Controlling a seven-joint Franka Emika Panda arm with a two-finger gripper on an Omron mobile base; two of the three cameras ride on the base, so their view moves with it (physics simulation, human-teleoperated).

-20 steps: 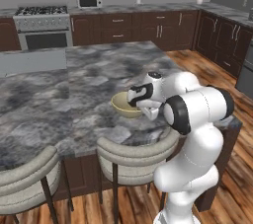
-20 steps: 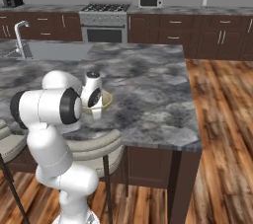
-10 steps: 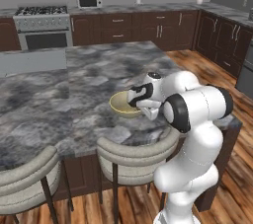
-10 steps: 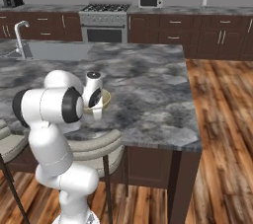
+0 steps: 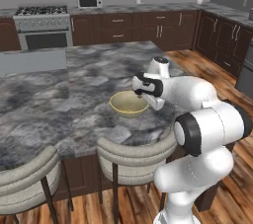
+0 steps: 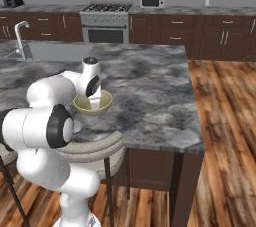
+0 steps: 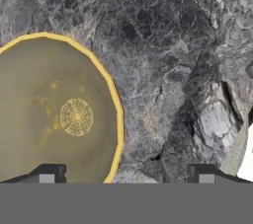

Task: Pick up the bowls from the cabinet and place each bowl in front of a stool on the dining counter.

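We see the bowl [image 5: 129, 103] at centre frame on the table [image 5: 59, 99] — upright. Our jaws stand wide over its rim, gripping nothing — one finger [image 7: 47, 174] inside.

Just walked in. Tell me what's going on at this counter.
The white robot arm is working at the dining counter. An olive-tan bowl sits upright on the marbled top, near the edge in front of a stool. The end effector is right at the bowl's rim, and its fingers stand open, one on each side of the rim, so it is not gripping the bowl. A second stool has no bowl before it.
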